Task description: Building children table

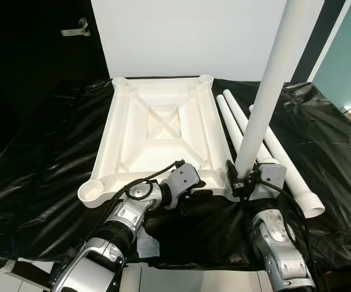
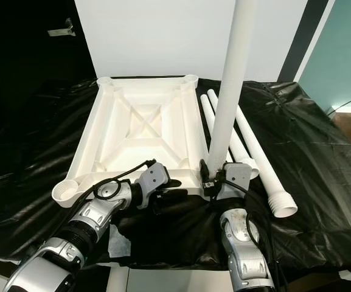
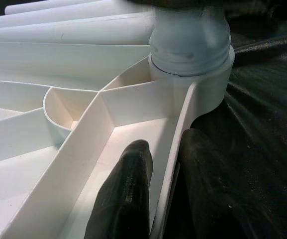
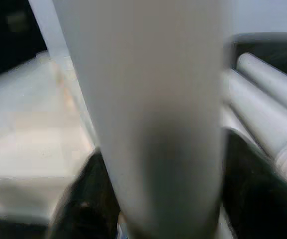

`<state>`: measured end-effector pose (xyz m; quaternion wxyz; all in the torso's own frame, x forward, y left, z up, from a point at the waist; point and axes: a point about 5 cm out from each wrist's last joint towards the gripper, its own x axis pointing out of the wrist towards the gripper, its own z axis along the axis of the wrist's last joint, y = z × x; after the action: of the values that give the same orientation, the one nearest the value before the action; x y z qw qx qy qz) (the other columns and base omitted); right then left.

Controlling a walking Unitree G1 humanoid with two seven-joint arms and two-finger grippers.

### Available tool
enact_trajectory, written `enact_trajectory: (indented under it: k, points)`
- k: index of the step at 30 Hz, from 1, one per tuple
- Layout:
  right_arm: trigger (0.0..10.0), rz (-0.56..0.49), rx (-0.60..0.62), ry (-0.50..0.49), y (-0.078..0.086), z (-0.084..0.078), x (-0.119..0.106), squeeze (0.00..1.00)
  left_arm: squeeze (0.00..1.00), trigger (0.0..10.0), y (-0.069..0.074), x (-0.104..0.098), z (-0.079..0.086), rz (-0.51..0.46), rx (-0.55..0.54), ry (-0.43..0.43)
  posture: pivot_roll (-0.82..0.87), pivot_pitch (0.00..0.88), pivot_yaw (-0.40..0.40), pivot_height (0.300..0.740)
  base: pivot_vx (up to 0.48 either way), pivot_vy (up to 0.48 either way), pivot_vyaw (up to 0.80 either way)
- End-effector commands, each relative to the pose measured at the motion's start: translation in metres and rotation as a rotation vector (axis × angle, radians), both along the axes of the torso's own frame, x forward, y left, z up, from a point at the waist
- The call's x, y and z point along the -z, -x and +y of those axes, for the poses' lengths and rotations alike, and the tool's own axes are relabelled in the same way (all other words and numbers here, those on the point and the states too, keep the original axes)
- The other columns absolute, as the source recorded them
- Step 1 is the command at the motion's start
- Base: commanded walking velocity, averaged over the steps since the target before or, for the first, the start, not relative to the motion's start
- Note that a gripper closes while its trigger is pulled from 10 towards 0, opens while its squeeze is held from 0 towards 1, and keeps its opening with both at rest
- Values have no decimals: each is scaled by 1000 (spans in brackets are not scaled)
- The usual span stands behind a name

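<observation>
1. Upside down on the crinkled black plastic sheet (image 1: pixel 321 140): white ribbed plastic tabletop (image 1: pixel 163 121), corner sockets up.
2. Standing upright in the near right socket: one long white plastic tube leg (image 1: pixel 266 91), clenched low down by the right gripper (image 1: pixel 243 181).
3. Pinching the near rim beside that socket: left gripper (image 3: pixel 158 199), steadying.
4. Left to fit, by the look of it: three spare white tube legs (image 1: pixel 278 155) lying just right of the top.

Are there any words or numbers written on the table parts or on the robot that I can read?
None can be read.
Upside-down white tabletop: plain plastic, no print.
Upright table leg held by the right gripper: no label.
Spare legs on the black sheet: blank.
Left gripper on the tabletop's rim: no lettering on its fingers.
</observation>
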<state>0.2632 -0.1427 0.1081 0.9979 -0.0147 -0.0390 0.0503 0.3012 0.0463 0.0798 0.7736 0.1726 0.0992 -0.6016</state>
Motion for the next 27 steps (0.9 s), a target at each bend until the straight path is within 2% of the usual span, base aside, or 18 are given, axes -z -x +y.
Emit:
enact_trajectory:
  k: [1, 2, 3, 5, 6, 7, 8, 11, 13, 14, 16, 17, 18, 19, 20, 23, 27]
  points:
    - [10000, 29, -62, 28, 0, -1, 4, 1000, 0, 10000, 25, 39, 6, 170, 65, -116, -31, 0, -8, 740, 0, 0, 0]
    - [10000, 29, -62, 28, 0, -1, 4, 1000, 0, 10000, 25, 39, 6, 170, 65, -116, -31, 0, -8, 740, 0, 0, 0]
    - [10000, 26, -135, 53, 0, -3, 3, 1000, 0, 10000, 25, 40, 7, 172, 66, -119, -31, 0, -8, 740, 0, 0, 0]
    - [10000, 26, -135, 53, 0, -3, 3, 1000, 0, 10000, 25, 40, 7, 172, 66, -119, -31, 0, -8, 740, 0, 0, 0]
    - [10000, 31, -220, 87, 1, -5, 3, 1000, 0, 10000, 26, 41, 8, 174, 67, -122, -31, 0, -8, 740, 0, 0, 0]
    - [10000, 31, -220, 87, 1, -5, 3, 1000, 0, 10000, 26, 41, 8, 174, 67, -122, -31, 0, -8, 740, 0, 0, 0]
    - [10000, 29, -287, 144, 0, -10, 1, 0, 0, 10000, 26, 41, 9, 174, 66, -123, -38, 0, -9, 740, 0, 0, 0]
    - [10000, 34, -346, 187, -2, -19, 0, 0, 0, 10000, 26, 41, 9, 174, 65, -123, -38, 0, -9, 740, 0, 0, 0]
    - [10000, 61, -465, 229, -5, -30, -4, 0, 0, 10000, 25, 41, 8, 175, 63, -118, -38, 0, -7, 740, 0, 0, 0]
    - [10000, 61, -465, 229, -5, -30, -4, 0, 0, 10000, 25, 41, 8, 175, 63, -118, -38, 0, -7, 740, 0, 0, 0]
    - [10000, 112, -587, 252, -4, -33, -5, 0, 0, 10000, 26, 41, 7, 177, 64, -116, -40, 0, -4, 740, 0, 0, 0]
    - [10000, 112, -587, 252, -4, -33, -5, 0, 0, 10000, 26, 41, 7, 177, 64, -116, -40, 0, -4, 740, 0, 0, 0]
    - [10000, 145, -642, 263, -3, -35, -4, 0, 0, 10000, 27, 42, 7, 179, 64, -116, -39, 0, -5, 740, 0, 0, 0]
    - [2863, 169, -679, 280, -2, -36, -3, 0, 0, 10000, 27, 42, 7, 179, 64, -117, -38, 0, -6, 740, 0, 0, 0]
    - [0, 201, -718, 310, -1, -38, -1, 0, 0, 10000, 27, 42, 8, 179, 62, -116, -36, 0, -7, 740, 0, 0, 0]
    - [0, 244, -768, 367, 1, -42, 6, 0, 0, 10000, 27, 42, 8, 178, 58, -114, -36, 0, -7, 740, 0, 0, 0]
    - [0, 254, -766, 349, -3, -44, 7, 0, 0, 10000, 27, 42, 7, 178, 53, -109, -25, 0, -13, 740, 0, 0, 0]
